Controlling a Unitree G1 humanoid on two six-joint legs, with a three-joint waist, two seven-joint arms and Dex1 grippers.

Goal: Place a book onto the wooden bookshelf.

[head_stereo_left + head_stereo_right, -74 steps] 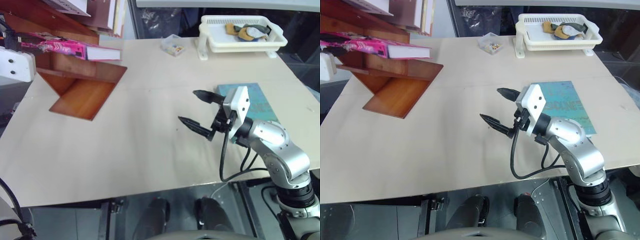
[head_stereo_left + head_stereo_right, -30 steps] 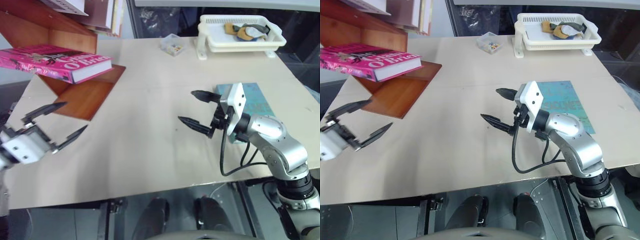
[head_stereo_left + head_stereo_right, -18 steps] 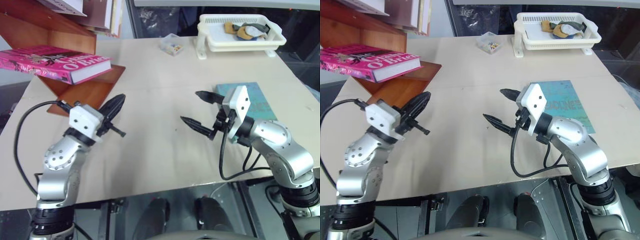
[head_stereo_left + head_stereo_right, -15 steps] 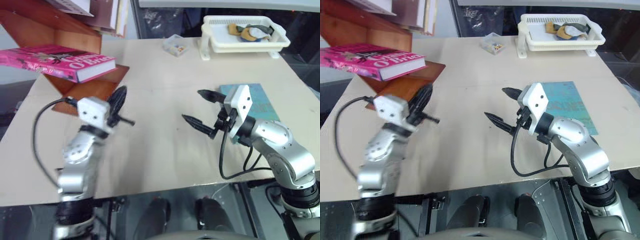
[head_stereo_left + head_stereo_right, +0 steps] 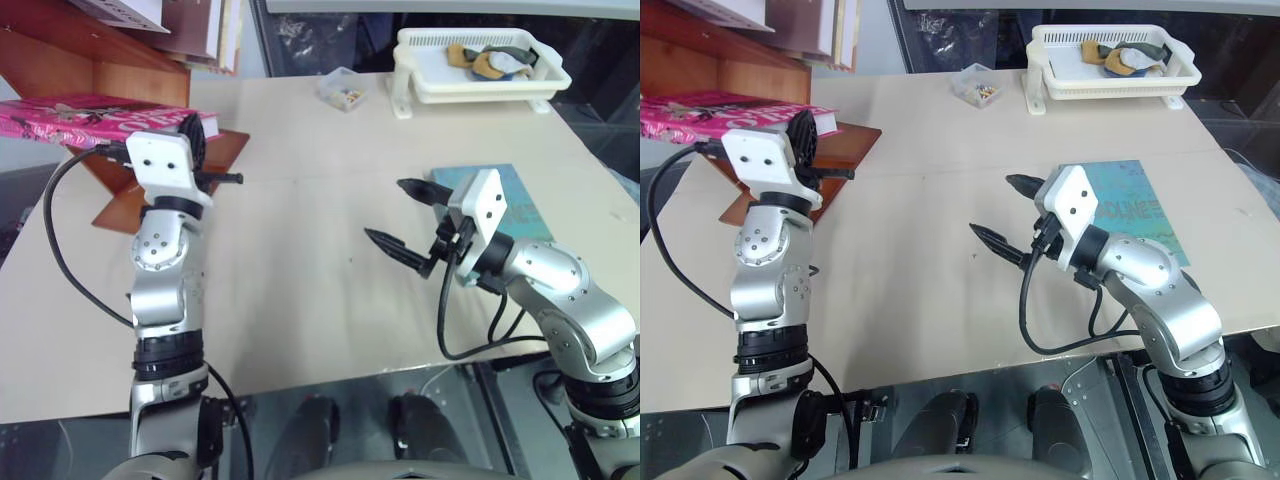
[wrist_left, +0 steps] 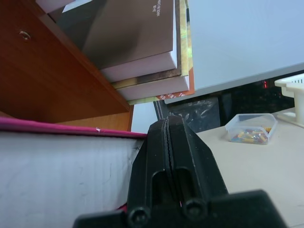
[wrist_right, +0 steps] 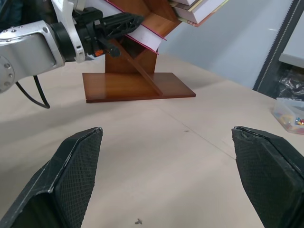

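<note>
Fingers of the left gripper [image 6: 168, 142] are clenched empty beside the book [image 5: 60, 110]; right gripper [image 5: 405, 215] gapes wide.

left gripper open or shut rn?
Shut. The left gripper has its two black fingers pressed together with no gap, at the white page edge of the pink book.

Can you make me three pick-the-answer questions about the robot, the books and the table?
1. Where does the pink book lie?
A. on the wooden shelf
B. in the white basket
C. on the floor

2. What colour is the book lying flat on the table?
A. red
B. teal
C. black

3. How are the left gripper's fingers?
A. wide open
B. shut together
C. holding a cup

Answers: 1 A, it rests on a shelf board. 2 B, its cover is teal. 3 B, the fingers meet with no gap.
</note>
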